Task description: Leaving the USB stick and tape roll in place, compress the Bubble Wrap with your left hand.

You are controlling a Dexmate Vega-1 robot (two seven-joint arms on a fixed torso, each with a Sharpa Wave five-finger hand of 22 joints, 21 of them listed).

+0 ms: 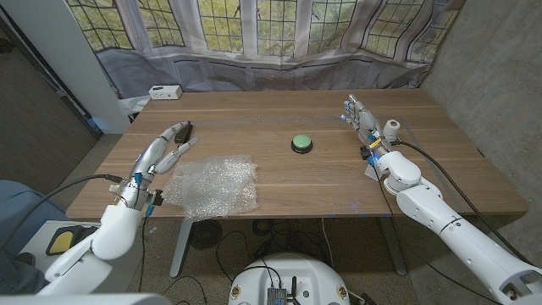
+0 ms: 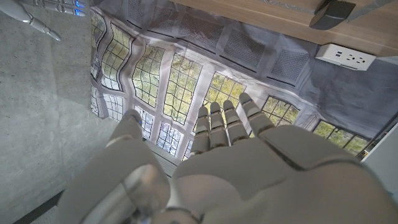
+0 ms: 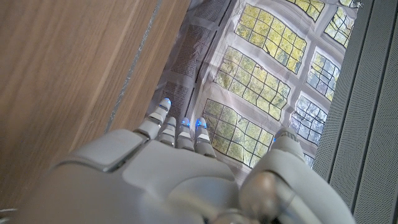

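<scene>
Bubble Wrap [image 1: 213, 185]: one crumpled clear sheet, lying on the counter [image 1: 279, 114] near its front edge on the robot's left side; nothing is pressing on it yet.

Left hand [image 1: 164, 151]: hovering just beside the sheet's outer edge, fingers [image 1: 179, 134] extended and held loosely apart, gripping nothing. In the left wrist view the same hand [image 2: 249, 168] is showing its fingers straight and close together.

Small dark object [image 1: 185, 129]: lying just past the left fingertips toward the far side; possibly the USB stick, too small to confirm. It is showing again in the left wrist view [image 2: 332, 14].

Green button [image 1: 301, 143]: sitting mid-counter, well apart from the sheet.

Right hand [image 1: 362, 120]: waiting on the counter's right side, fingers straight and slightly apart, holding nothing; also visible from its own wrist camera [image 3: 180, 174].

Small white object [image 1: 391, 129]: standing just beside the right hand; whether it is the tape roll cannot be told.

White power strip [image 1: 164, 91]: resting at the far left corner.

Risks, as judged: the hand is sitting beside the wrap, not over it, so a descent from here would be catching only the edge or pushing the light sheet sideways, perhaps off the front. A forward drift of the fingertips would be passing well above the dark object.
</scene>
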